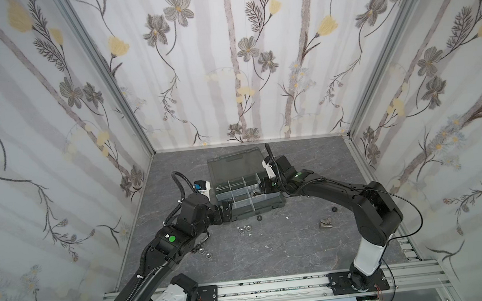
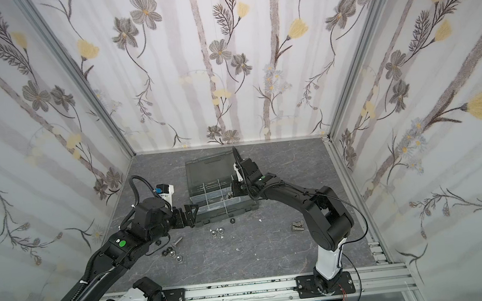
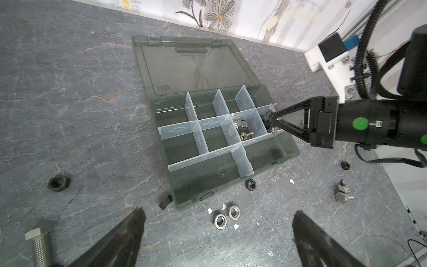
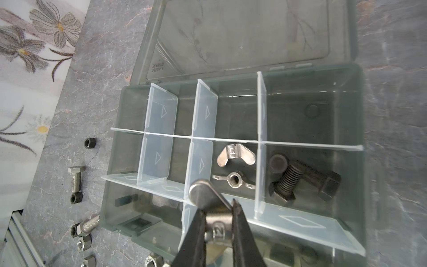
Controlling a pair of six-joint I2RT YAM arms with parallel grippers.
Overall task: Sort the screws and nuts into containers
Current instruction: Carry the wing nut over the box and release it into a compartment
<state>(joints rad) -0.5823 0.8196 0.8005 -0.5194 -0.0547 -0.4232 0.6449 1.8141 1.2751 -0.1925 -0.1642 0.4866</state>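
Right gripper [image 4: 217, 206] pinches wing nut [image 4: 202, 191] stamped "12"; left gripper [image 3: 219, 211] gapes wide, empty.

Robot test booth, lab-like, not home. Floral wall panels [image 1: 206, 25] in aluminium framing [image 1: 107, 76] on left, right, far sides; grey stone-look table [image 1: 288, 252]; robot arms [image 1: 343, 195] bolted to near rail [image 1: 277, 286].

A dark grey, marble-veined table [image 1: 273, 253] carries a few tiny white flecks [image 3: 292, 181]. Pale panels [image 1: 226, 68] printed with grey and yellow flowers enclose it, and a ribbed aluminium rail [image 1: 277, 286] edges the front.
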